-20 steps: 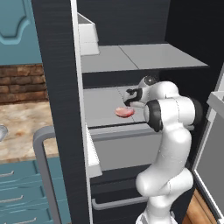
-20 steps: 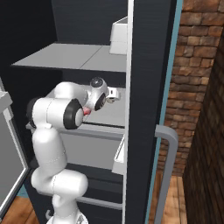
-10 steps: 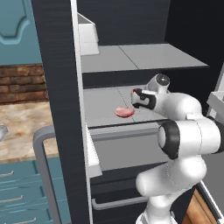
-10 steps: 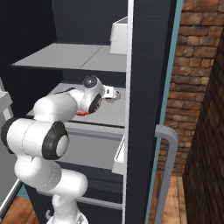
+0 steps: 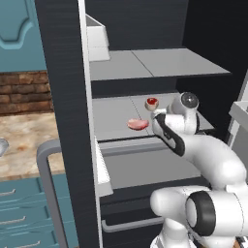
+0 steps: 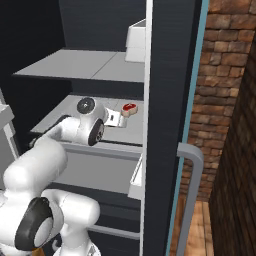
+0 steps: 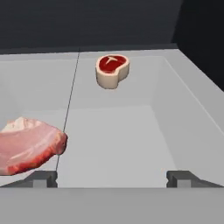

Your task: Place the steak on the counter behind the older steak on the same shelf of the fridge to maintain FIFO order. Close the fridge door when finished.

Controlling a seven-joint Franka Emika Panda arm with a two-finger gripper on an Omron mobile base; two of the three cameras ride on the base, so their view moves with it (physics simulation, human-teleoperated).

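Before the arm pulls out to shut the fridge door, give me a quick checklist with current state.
1. The steak is released and resting on the shelf: ok, it sits alone with nothing around it.
2. The steak lies behind the older steak: ok, it is deeper in, slightly to one side, and apart from it.
3. Both are on the same shelf: ok, in the left base view the steak and the older steak share one panel.
4. The hand is empty: ok, fingertips spread wide, nothing between.
5. The fridge door is closed: not ok, it stands open.
6. The arm is out of the door's path: not ok, it reaches into the fridge.
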